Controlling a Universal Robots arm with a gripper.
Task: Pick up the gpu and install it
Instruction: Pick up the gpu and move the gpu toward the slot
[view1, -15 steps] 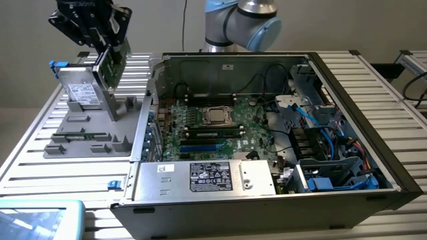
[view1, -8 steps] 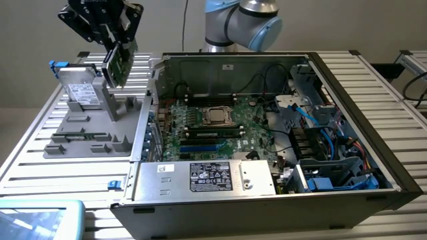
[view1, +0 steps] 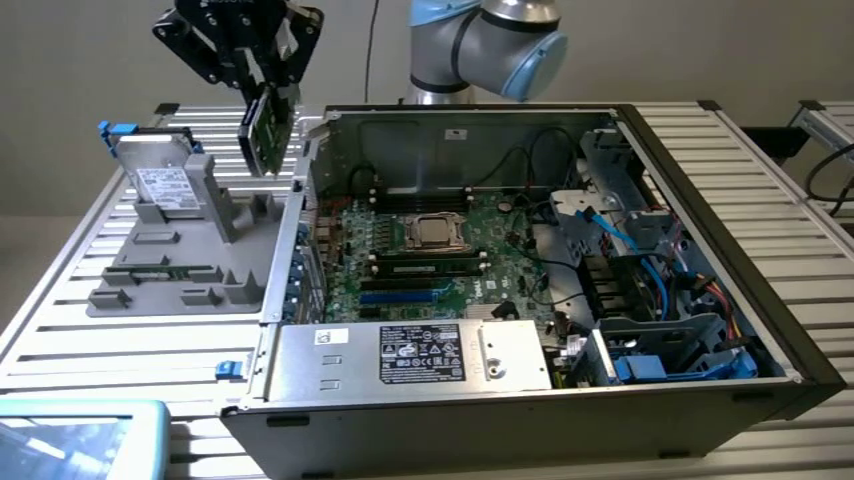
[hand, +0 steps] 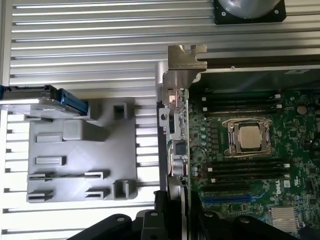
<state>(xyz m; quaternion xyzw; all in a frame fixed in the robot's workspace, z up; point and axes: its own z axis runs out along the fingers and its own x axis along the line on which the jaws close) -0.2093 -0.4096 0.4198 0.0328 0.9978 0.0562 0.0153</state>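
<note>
Carriage step in hand: tool clenched on the gpu, card hanging edgewise directly beneath it, lifted clear of the gray holder below, beside the open case; seating, I judge, demands squaring card to slot.

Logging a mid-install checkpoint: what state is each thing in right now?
gpu: held in the air, on edge, not in any slot.
end effector: shut on the gpu.
computer case: lying on its side, open.
processor: seated in its socket, uncovered.
blue slot: empty.
drive: standing upright in the gray holder.
</note>
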